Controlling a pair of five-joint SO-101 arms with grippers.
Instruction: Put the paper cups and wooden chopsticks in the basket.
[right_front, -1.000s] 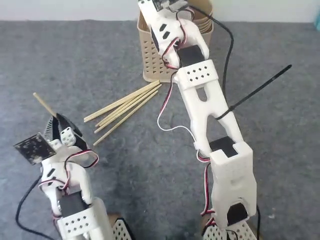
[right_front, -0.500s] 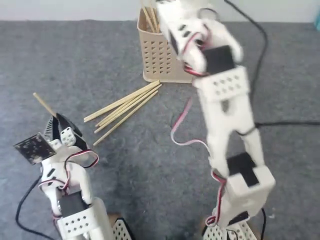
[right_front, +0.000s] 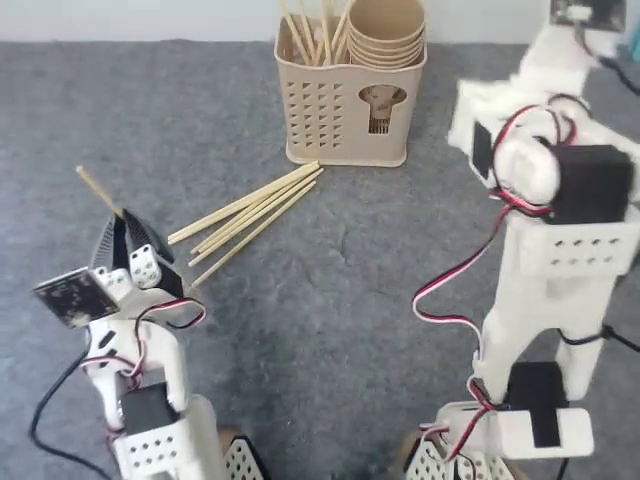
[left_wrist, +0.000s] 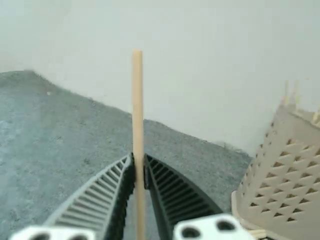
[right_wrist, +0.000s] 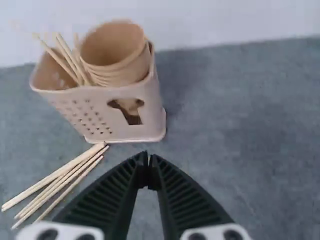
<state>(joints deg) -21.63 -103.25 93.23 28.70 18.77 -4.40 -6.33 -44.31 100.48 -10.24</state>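
A beige basket (right_front: 345, 115) stands at the far middle of the grey carpet, with stacked paper cups (right_front: 386, 30) and several wooden chopsticks (right_front: 310, 28) in it. More chopsticks (right_front: 250, 210) lie loose on the carpet in front of it. At the near left, my left gripper (right_front: 120, 222) is shut on one chopstick (right_front: 98, 188), which sticks up past its tips (left_wrist: 137, 115). My right gripper (right_wrist: 148, 167) hovers shut with nothing in it, back from the basket (right_wrist: 100, 107) and the loose chopsticks (right_wrist: 60, 180). The cups (right_wrist: 117, 50) sit upright inside.
The right arm (right_front: 545, 170) stands tall at the right side of the carpet. A pale wall runs behind the basket (left_wrist: 282, 170). Bare carpet lies between the two arms and to the basket's right.
The right arm has drawn back from over the basket to the right side, uncovering the cups and chopsticks inside. The left gripper with its chopstick shifted slightly away from me.
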